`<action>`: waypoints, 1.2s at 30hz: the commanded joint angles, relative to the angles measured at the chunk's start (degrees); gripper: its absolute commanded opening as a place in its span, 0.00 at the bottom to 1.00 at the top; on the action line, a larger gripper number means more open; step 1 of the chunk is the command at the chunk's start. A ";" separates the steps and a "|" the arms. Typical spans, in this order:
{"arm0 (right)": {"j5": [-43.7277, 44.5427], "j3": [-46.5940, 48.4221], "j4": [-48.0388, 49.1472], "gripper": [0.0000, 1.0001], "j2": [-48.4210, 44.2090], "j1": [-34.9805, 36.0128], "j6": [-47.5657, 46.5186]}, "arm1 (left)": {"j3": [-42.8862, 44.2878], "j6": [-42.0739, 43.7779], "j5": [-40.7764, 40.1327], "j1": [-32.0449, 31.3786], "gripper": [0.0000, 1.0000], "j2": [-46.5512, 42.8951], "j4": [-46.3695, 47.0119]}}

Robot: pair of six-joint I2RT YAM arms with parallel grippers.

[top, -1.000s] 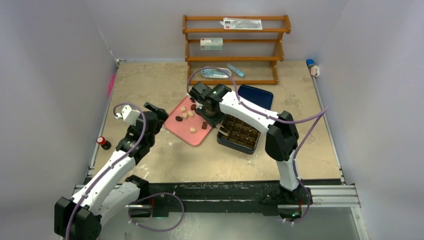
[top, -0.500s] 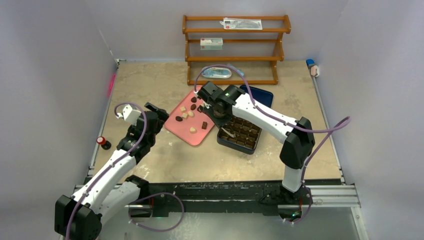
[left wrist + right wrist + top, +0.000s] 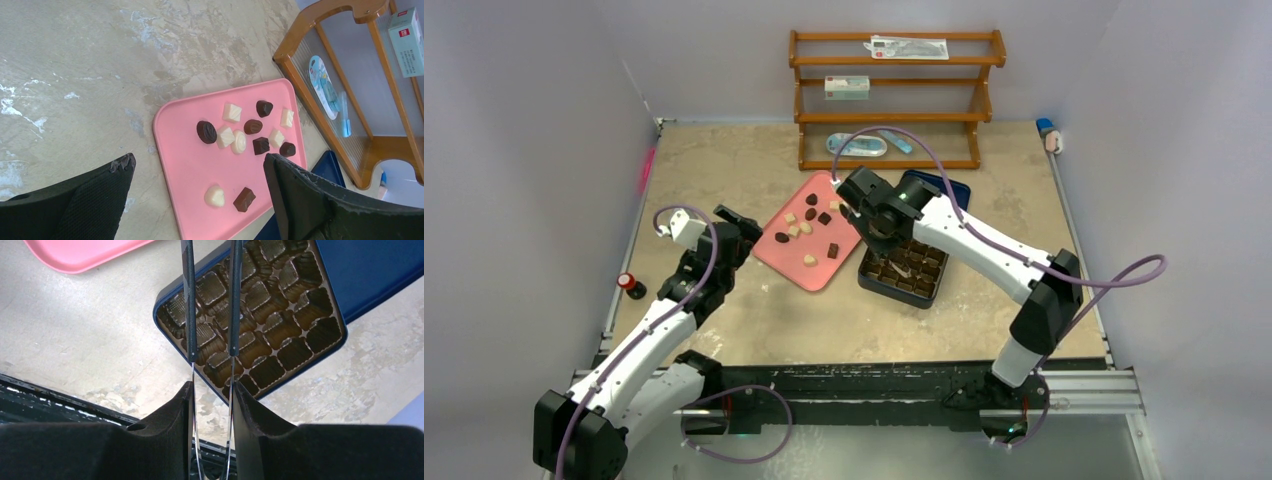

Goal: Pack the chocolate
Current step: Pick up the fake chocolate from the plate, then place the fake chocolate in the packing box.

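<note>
Scuffed beige table (image 3: 724, 170), pale walls (image 3: 524, 150), wooden rack (image 3: 894, 117); chocolate (image 3: 206, 132) on pink tray (image 3: 190, 170)

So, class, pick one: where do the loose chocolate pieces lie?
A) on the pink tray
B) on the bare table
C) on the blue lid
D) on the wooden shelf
A: the left wrist view shows the chocolate pieces, dark and cream-white, lying on the pink tray.
</note>
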 commanded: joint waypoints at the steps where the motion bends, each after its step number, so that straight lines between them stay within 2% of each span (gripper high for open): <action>1: 2.39 -1.70 -0.48 0.00 -3.96 -1.44 1.80 | -0.02 0.67 0.19 0.31 1.00 -0.72 1.03; 14: 0.01 -8.78 1.98 0.00 -8.69 -8.72 2.02 | -0.45 0.41 0.50 0.32 1.00 -0.26 1.39; 36: -2.04 -14.29 4.12 0.00 -9.42 -10.25 2.64 | -0.89 0.40 0.39 0.31 1.00 0.34 1.70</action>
